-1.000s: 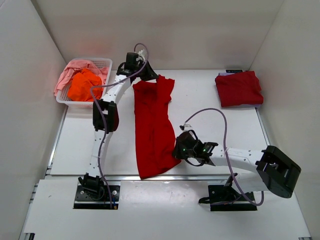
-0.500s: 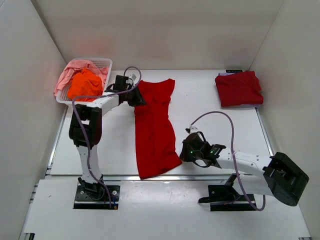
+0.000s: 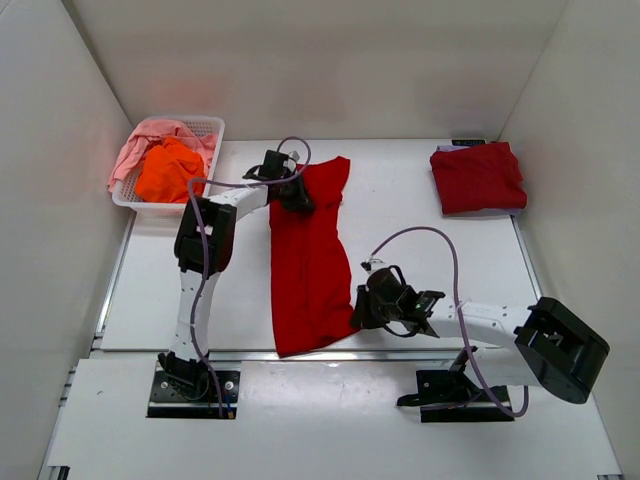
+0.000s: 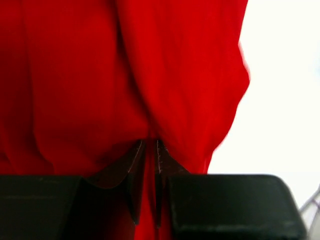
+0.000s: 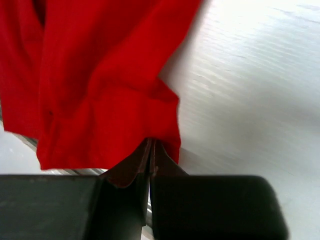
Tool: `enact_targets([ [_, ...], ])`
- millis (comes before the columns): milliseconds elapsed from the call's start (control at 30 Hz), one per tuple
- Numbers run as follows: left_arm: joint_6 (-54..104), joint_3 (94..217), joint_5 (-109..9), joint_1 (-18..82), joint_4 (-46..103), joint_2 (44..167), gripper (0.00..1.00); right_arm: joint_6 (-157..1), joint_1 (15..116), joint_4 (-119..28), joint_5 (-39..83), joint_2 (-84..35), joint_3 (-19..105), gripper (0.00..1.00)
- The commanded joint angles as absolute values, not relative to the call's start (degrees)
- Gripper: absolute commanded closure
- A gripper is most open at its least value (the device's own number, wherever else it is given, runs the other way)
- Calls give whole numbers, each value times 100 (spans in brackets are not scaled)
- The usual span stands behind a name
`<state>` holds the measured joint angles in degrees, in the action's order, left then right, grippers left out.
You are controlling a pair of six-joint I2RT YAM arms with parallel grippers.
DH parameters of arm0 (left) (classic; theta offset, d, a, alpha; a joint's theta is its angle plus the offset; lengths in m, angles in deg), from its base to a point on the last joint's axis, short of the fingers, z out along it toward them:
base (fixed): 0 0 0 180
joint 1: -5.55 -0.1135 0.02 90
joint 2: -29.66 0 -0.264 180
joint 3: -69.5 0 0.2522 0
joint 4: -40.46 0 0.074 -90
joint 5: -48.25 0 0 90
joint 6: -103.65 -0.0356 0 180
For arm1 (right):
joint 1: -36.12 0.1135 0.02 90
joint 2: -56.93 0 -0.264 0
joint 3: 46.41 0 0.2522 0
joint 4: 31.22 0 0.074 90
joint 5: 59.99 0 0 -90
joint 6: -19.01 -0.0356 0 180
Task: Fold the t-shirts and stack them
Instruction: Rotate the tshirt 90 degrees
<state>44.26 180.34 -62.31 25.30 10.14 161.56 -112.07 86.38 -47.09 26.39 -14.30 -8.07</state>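
As it lies stretched, bright red t-shirt (image 3: 305, 262), long narrow strip, creased

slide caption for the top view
Left hand and right hand are over the red shirt at opposite ends; crimson shirt lies folded far right.

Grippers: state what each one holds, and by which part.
Neither holds anything: the left gripper is over the bright red t-shirt's far part, the right gripper is at its right edge close to the near end.
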Motion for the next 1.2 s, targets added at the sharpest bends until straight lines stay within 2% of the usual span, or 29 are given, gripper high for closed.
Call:
enact_targets([
  [0, 4423, 18731, -6047, 2471, 650, 16525, 76, -11203, 8798, -4709, 2316, -1689, -883, 100],
  [200, 4239, 20830, -6039, 2515, -457, 17781, 77, -11458, 8894, -4990, 2201, -1717, -1093, 100],
  [367, 4369, 23281, -6231, 2454, -1459, 18952, 79, -11468, 8561, -4955, 2026, -1699, -1068, 100],
  [467, 4380, 23951, -6512, 2445, -1942, 19269, 78, -11301, 8516, -5016, 1938, -1813, -831, 100],
  [600, 4028, 24584, -6644, 2471, -2655, 19086, 75, -10643, 8490, -5281, 1762, -1805, -234, 100],
  [667, 3931, 24480, -6759, 2454, -2761, 18657, 74, -10422, 8386, -5403, 1683, -1613, 47, 96],
  [933, 3176, 23603, -6277, 2374, -3813, 17249, 67, -9955, 7384, -5773, 1349, -1190, 725, 61],
  [1000, 2816, 23209, -6048, 2392, -4314, 16924, 65, -10052, 7042, -5781, 1164, -1119, 664, 57],
  [1100, 2455, 20647, -6055, 2488, -3661, 15077, 59, -10228, 6821, -5799, 935, -1014, 401, 52],
  [1167, 2726, 17648, -6074, 2419, -2031, 13658, 55, -10219, 6821, -5834, 901, -1040, 313, 49],
])
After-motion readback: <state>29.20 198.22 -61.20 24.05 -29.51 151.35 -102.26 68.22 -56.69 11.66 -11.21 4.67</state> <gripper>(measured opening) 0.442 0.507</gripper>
